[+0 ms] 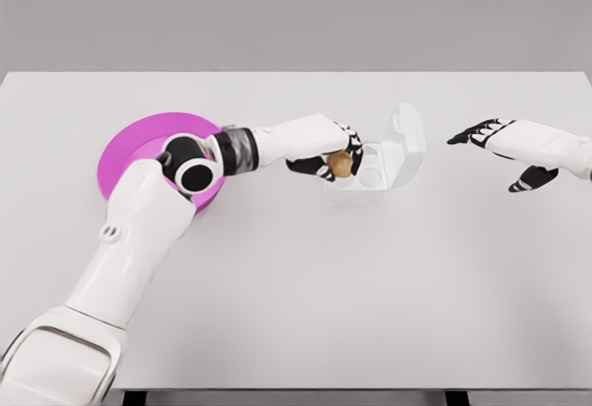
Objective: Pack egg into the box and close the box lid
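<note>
Brown egg (340, 165) gripped in left hand (319, 150) at box (375, 167) edge; right hand (504, 147) spread wide

Left arm: extended from near left toward centre, left hand (326, 152) with fingers curled in a grasp. Right hand (504, 147): far right, fingers spread, holding nothing.

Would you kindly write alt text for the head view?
The robot's left hand holds a brown egg at the left edge of an open clear box on a white table. A magenta plate lies left; the right hand hovers open.
</note>
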Robot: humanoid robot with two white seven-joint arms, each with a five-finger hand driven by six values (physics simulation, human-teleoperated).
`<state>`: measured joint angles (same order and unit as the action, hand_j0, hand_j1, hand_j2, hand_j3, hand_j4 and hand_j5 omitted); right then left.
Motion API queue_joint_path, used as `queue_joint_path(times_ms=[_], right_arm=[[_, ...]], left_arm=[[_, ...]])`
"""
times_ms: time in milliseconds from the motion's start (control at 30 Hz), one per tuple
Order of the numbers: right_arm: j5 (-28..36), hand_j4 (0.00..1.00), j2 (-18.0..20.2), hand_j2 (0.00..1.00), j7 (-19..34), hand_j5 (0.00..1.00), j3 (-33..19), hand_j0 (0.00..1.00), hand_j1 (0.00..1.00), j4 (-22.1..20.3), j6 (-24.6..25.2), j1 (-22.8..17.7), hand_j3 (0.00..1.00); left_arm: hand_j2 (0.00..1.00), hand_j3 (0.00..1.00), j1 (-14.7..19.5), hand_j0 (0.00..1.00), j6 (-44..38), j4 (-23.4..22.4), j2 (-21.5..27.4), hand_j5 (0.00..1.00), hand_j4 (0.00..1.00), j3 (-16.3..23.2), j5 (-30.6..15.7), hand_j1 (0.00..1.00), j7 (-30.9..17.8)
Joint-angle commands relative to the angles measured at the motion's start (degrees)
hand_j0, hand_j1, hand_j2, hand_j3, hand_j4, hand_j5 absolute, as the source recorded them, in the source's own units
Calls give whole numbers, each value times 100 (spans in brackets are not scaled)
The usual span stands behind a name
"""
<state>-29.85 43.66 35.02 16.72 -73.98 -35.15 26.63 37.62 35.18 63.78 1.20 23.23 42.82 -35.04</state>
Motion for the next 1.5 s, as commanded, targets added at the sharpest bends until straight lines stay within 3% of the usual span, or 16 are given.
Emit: queue_joint_path(times_ms=[0, 333, 867, 1300, 1467], right_arm=[[31, 100, 2, 100, -2, 100, -2, 100, 100, -2, 15, 0, 100], [31, 100, 11, 100, -2, 100, -2, 100, 100, -2, 15, 0, 100], [31, 100, 19, 100, -2, 100, 7, 100, 100, -2, 15, 0, 100], [31, 100, -7, 100, -2, 100, 7, 100, 100, -2, 15, 0, 100], [31, 100, -33, 100, -2, 100, 7, 100, 100, -283, 15, -70, 100]], left_arm=[[36, 36, 0, 36, -18, -85, -58, 36, 36, -2, -28, 36, 4], [39, 39, 79, 39, -18, -94, -120, 39, 39, 6, 16, 39, 4], [69, 69, 132, 69, -18, -200, -120, 69, 69, -55, 7, 69, 4], [87, 87, 141, 87, -18, -191, -120, 87, 87, -90, -10, 87, 4], [97, 97, 176, 97, -18, -173, -76, 97, 97, -213, -54, 97, 4]])
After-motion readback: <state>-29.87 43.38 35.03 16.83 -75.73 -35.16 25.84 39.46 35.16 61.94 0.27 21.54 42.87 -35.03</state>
